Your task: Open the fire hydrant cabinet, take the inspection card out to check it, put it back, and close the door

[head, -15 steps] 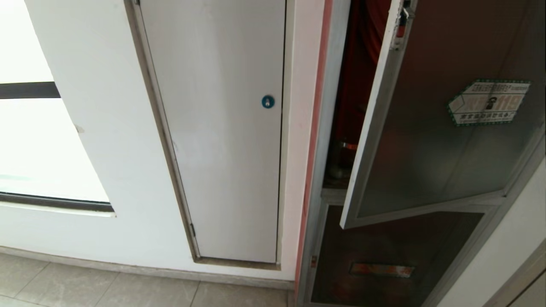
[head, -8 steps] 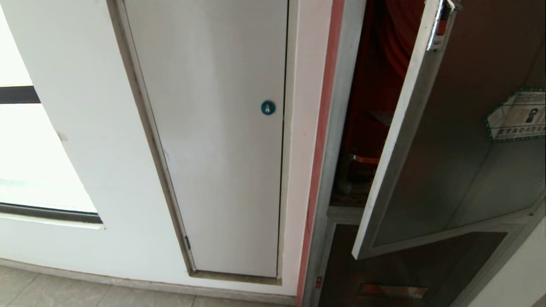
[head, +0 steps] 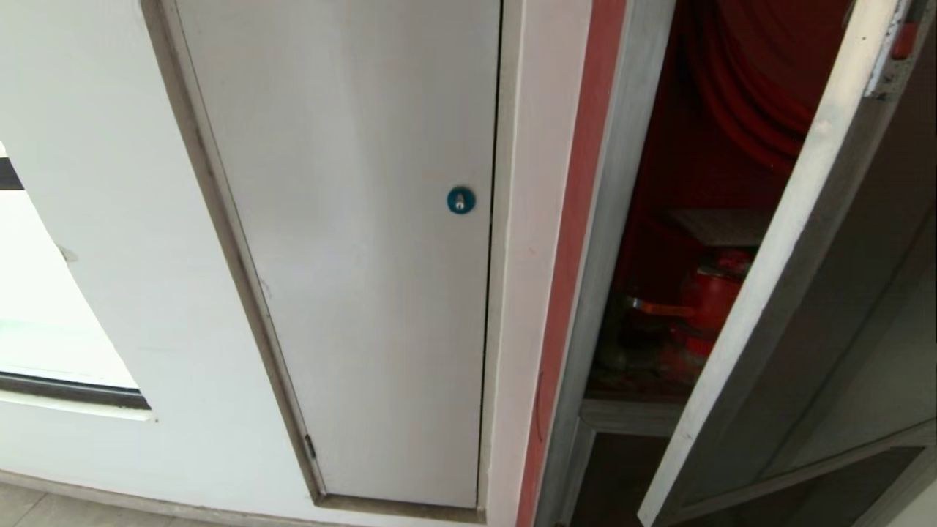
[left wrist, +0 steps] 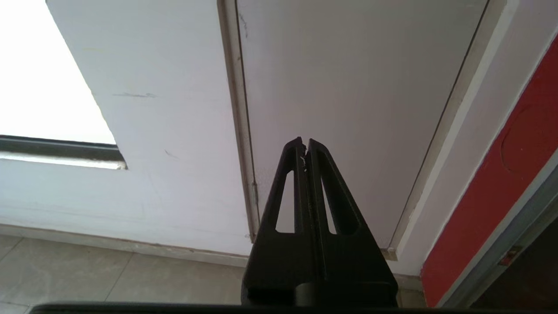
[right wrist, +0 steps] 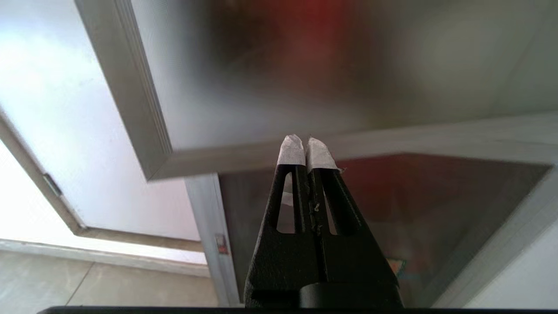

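The fire hydrant cabinet (head: 622, 219) occupies the right half of the head view, with its brushed metal frame running down from top centre-right. Its red interior is exposed. A red valve (head: 706, 304) sits in the lower part of the opening, and red hose folds (head: 747, 102) hang in the upper part. A pale flat sheet, apparently the inspection card (head: 721, 227), lies just above the valve; print on it cannot be read.

The door (head: 768, 307) stands ajar, its pale edge slanting from the upper right corner down to the bottom right of the head view, with dark glass to the right of that edge. A small red latch (head: 902, 40) shows at the top right corner.

A white panel door (head: 351, 256) with a round blue lock (head: 460, 200) fills the centre-left of the head view, shut flush in its frame.

Neither arm appears in the head view. In the left wrist view the left gripper (left wrist: 305, 144) stands centre frame, fingers pressed together, empty, facing the white panel door above grey floor tiles (left wrist: 109, 274). In the right wrist view the right gripper (right wrist: 307, 144) stands centre frame, its white-taped fingertips (right wrist: 291, 152) together, holding nothing, in front of the door's lower frame corner.
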Available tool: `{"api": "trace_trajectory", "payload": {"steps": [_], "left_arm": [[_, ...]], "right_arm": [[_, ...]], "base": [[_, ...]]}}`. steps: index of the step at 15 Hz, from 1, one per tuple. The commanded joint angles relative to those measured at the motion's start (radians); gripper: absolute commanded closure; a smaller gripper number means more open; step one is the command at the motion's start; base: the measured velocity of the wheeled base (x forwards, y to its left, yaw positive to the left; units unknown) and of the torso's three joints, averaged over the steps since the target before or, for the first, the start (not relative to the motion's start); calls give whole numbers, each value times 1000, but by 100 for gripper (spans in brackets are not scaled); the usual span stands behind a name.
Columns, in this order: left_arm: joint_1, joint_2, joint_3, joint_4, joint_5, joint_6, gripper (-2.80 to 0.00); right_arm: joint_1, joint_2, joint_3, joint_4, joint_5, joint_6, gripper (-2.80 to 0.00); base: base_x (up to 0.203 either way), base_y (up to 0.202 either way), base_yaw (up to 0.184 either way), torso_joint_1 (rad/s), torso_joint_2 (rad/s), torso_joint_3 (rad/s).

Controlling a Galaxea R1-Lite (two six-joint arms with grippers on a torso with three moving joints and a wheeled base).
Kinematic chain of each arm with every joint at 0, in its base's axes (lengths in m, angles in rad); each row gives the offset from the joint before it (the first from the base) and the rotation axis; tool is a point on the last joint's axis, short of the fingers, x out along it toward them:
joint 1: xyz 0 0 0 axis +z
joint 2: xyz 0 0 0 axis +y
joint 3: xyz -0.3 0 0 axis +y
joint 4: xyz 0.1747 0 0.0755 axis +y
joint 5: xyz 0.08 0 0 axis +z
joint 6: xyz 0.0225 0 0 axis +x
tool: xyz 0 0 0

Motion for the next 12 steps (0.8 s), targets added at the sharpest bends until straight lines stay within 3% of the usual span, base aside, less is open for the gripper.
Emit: {"api": "trace_trajectory", "payload": {"steps": [1, 9, 12], "left_arm": [[0, 1, 6, 0, 0, -1, 0], [0, 1, 6, 0, 0, -2, 0], [0, 1, 6, 0, 0, -2, 0]], "right_arm": [[0, 0, 0, 0, 0, -1, 0], [0, 0, 0, 0, 0, -1, 0], [0, 0, 0, 0, 0, -1, 0]], "base": [[195, 0, -3, 1, 5, 2], [190, 0, 1, 3, 5, 3], [19, 0, 0, 4, 5, 0]]}}
